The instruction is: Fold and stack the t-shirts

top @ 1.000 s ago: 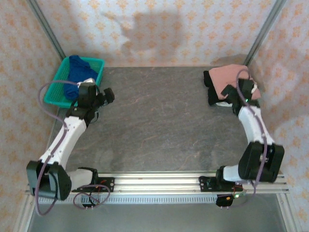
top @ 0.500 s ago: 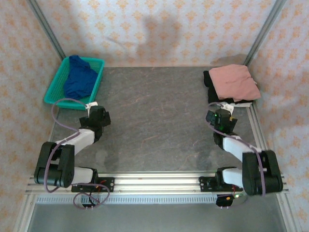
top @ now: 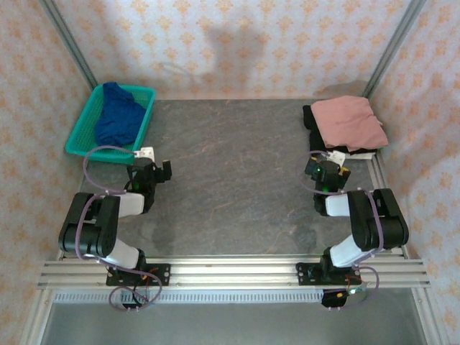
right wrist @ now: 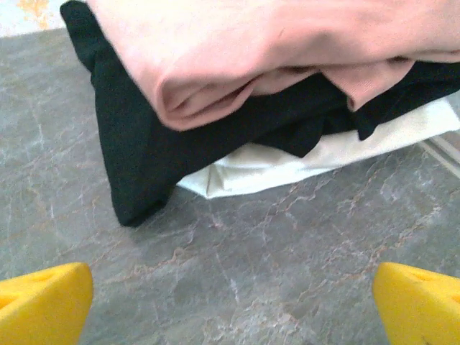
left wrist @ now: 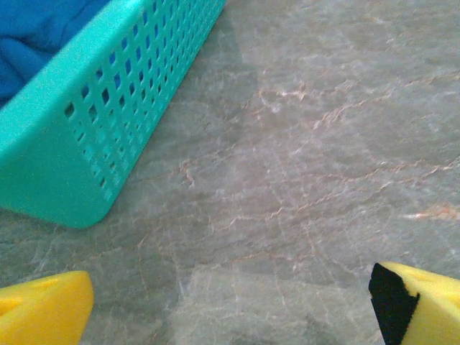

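Note:
A folded dusty-pink t-shirt [top: 348, 121] lies on top of a folded black t-shirt [top: 313, 128] at the back right, with a white cloth [right wrist: 287, 167] under both. In the right wrist view the pink tee [right wrist: 287, 43] and the black tee [right wrist: 140, 147] sit just ahead of my open right gripper [right wrist: 230, 309], which holds nothing. A royal-blue t-shirt [top: 117, 115] lies crumpled in the teal basket [top: 147, 115]. My left gripper [top: 155, 167] is open and empty, low over the table just in front of the basket's near corner [left wrist: 79, 165].
The grey marbled table [top: 230, 172] stretches between the two arms. Patterned walls and metal posts close in the back and sides. An aluminium rail [top: 230, 269] with the arm bases runs along the near edge.
Both arms have drawn back toward the near edge and folded low. The left gripper has left the basket and the right gripper has left the stack. Both stayed open.

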